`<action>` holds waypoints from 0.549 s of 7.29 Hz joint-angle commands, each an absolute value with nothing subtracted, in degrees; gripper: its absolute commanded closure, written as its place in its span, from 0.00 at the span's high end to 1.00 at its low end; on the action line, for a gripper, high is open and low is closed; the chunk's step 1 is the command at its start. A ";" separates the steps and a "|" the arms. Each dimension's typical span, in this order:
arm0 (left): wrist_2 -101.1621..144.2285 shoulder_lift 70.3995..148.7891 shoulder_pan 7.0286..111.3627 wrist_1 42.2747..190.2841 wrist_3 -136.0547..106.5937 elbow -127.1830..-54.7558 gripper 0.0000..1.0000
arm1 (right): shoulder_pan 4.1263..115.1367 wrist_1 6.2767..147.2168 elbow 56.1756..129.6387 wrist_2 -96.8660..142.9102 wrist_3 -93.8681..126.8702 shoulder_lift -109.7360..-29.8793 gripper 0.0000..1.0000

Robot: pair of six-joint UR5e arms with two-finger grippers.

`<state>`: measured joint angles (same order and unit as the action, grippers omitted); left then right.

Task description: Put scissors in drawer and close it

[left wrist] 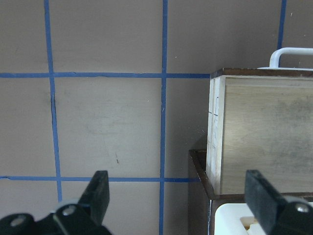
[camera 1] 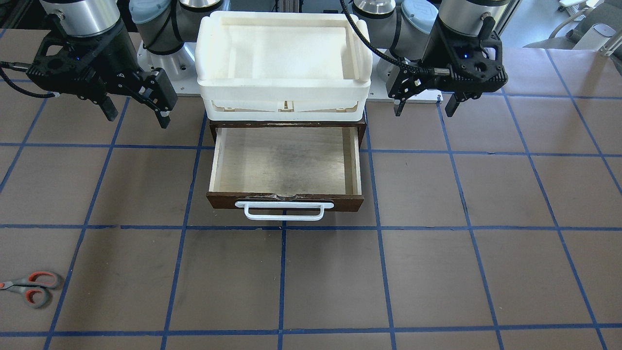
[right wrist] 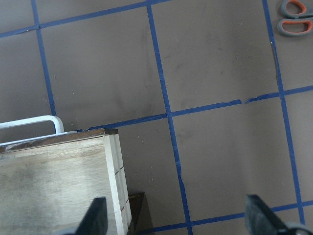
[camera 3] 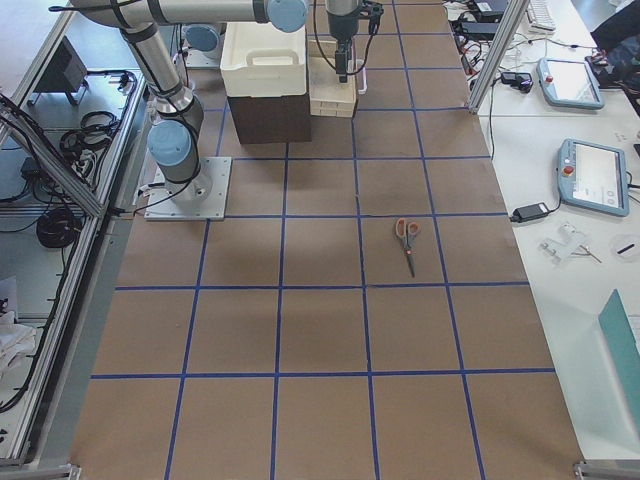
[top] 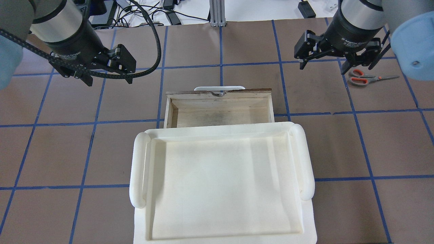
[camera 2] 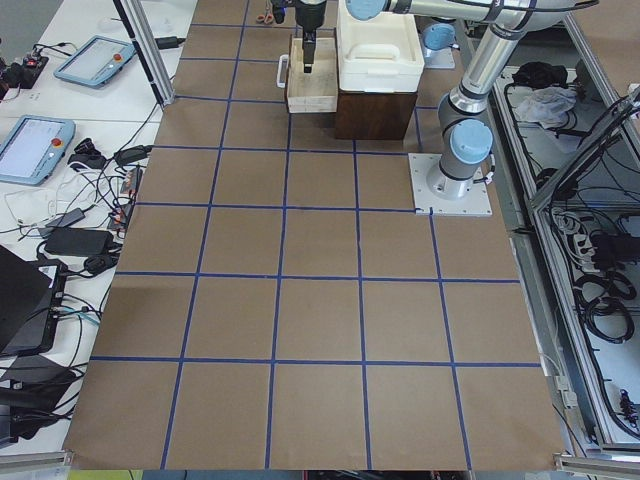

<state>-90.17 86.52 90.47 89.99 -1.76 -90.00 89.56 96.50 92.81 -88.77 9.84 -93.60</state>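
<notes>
We see the pair of scissors with grey handles lined in orange-red and dark metal blades lying flat on the brown tabletop with its blue tape grid, well apart from the shallow pale plywood drawer with a dark brown front and white bar handle. In the overhead view they sit between 2 and 3 o'clock of it, blades pointing to 3 o'clock. The drawer stands pulled open with nothing in it, under the white plastic tray. The right end effector hangs released and holding nothing, with the scissors near it at about 3 o'clock. The left end effector is likewise spread and holding nothing, at about 10 o'clock of the drawer. We judge the scissors light, stiff and thin, so they offer little height above the tabletop, and the metal blades look likely to slip. We would take hold across the narrow neck where handles meet blades, near the pivot.
</notes>
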 commanded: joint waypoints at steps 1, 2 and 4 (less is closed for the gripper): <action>-90.09 86.57 90.44 89.91 -1.76 -90.00 1.00 | 89.56 96.50 92.81 -88.77 9.67 -93.60 1.00; -90.17 86.57 90.44 90.09 -1.76 -90.00 1.00 | 89.56 96.50 92.90 -88.77 9.58 -93.60 1.00; -90.09 86.66 90.44 89.91 -1.84 -90.00 1.00 | 89.56 96.50 92.90 -88.77 9.41 -93.69 1.00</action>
<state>-90.11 86.70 90.44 89.95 -1.78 -90.00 89.56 96.50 92.88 -88.74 9.59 -93.59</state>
